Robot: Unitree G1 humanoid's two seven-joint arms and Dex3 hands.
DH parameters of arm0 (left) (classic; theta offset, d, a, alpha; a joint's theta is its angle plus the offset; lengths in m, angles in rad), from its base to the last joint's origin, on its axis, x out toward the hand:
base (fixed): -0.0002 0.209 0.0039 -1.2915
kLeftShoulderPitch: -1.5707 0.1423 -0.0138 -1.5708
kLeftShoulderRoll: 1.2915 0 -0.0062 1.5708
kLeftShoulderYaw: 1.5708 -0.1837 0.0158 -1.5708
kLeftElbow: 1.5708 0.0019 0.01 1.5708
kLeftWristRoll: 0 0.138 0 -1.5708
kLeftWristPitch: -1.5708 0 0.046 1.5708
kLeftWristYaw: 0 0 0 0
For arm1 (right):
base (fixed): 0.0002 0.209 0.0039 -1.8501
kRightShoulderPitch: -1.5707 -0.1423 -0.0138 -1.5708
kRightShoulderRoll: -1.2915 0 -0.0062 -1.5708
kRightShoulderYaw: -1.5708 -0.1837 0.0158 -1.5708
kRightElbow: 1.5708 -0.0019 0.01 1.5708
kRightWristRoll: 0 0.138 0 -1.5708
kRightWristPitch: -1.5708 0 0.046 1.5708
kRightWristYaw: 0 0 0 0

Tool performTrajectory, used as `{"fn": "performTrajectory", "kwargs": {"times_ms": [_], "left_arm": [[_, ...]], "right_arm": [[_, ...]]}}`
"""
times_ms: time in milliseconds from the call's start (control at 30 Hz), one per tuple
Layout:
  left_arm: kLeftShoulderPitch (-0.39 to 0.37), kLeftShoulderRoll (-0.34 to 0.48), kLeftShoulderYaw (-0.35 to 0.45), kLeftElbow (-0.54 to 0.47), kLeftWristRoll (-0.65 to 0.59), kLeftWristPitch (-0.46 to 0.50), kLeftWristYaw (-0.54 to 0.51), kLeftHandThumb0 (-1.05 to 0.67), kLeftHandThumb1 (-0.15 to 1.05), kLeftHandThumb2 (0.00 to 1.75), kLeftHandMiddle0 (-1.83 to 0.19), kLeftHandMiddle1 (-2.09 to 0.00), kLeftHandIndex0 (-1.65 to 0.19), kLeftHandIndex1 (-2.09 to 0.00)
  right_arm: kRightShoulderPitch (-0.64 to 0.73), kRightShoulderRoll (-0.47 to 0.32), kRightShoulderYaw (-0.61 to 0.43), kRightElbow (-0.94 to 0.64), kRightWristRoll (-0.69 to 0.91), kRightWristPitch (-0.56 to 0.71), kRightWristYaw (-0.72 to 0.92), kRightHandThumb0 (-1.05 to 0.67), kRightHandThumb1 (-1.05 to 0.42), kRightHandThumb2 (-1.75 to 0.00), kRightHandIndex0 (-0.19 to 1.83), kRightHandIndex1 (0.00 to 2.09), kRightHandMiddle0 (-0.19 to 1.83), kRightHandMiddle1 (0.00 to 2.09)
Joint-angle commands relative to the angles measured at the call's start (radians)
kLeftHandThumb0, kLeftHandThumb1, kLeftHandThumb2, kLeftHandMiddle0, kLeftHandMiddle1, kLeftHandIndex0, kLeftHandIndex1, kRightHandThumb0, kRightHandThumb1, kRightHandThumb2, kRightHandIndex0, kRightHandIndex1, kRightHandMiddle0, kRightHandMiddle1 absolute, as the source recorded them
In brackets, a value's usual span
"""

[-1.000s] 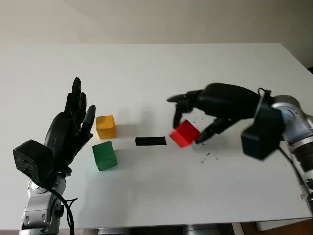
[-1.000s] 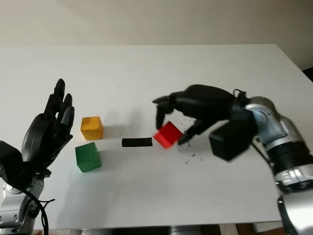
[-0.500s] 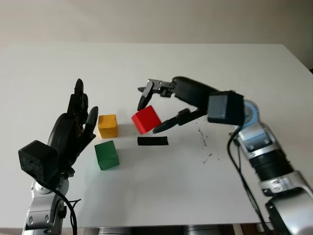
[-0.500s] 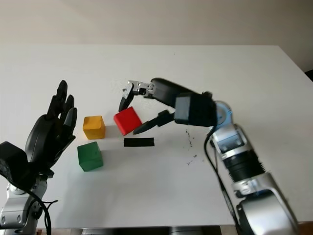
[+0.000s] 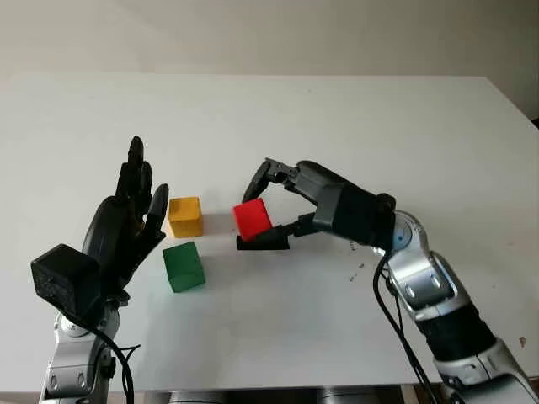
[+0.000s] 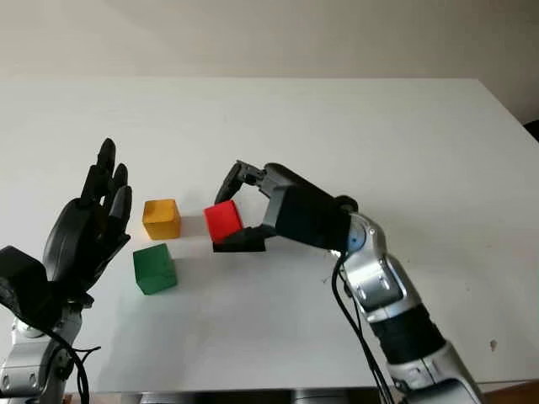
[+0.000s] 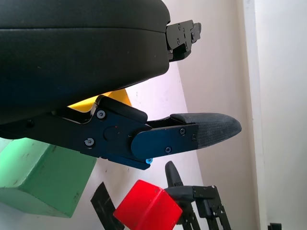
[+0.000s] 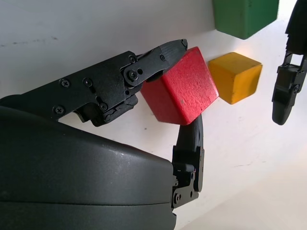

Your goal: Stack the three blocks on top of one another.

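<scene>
the right hand [image 5: 271,206] reaches in from the lower right across the middle of the white table [image 5: 337,118] and has its fingers clamped on the red block [image 5: 252,220], one finger [image 8: 158,55] pressed against one face and another finger [image 8: 194,136] against the opposite side. the red block is tilted a little in that grip, and from here it is hard to say whether its lower edge touches the table or hangs just above it. it sits right over the near end of a short strip of black tape [image 5: 268,244] stuck flat on the table, partly covered by the hand's lower finger. just to the left of the red block, with a small gap between, stands the yellow block [image 5: 184,216], flat on the table and apart from everything else. the green block [image 5: 183,267] stands a bit nearer the robot than the yellow one, slightly to its left, with a narrow gap between the two; neither has anything on top of it. the left hand [image 5: 126,223] is held up open at the left side of the table, palm toward the blocks, close beside the yellow and green ones but touching neither and gripping nothing. a scatter of small dark specks [image 5: 358,269] marks the table beside the right arm.
</scene>
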Motion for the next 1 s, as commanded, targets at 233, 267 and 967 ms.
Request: {"fn": "performTrajectory", "kwargs": {"times_ms": [233,267,967], "left_arm": [[-0.004,-0.004,-0.005,-0.027,0.000,0.015,0.005,-0.79,1.05,0.52,0.19,0.00,0.19,0.00],[-0.003,-0.004,-0.006,-0.030,0.001,0.018,0.007,-0.79,1.05,0.52,0.19,0.00,0.19,0.00],[0.009,-0.002,0.001,-0.043,-0.002,0.031,0.006,-0.80,1.05,0.50,0.19,0.00,0.19,0.00]], "right_arm": [[0.060,-0.044,-0.015,-0.013,-0.009,-0.051,-0.002,-0.36,-1.01,-0.05,0.19,0.05,0.11,1.70],[0.067,-0.050,-0.014,-0.007,-0.014,-0.069,-0.009,-0.36,-1.01,-0.05,0.19,0.05,0.11,1.70],[0.064,-0.068,-0.010,0.149,-0.076,-0.265,-0.084,-0.38,-1.00,-0.05,0.22,0.06,0.22,1.55]]}}
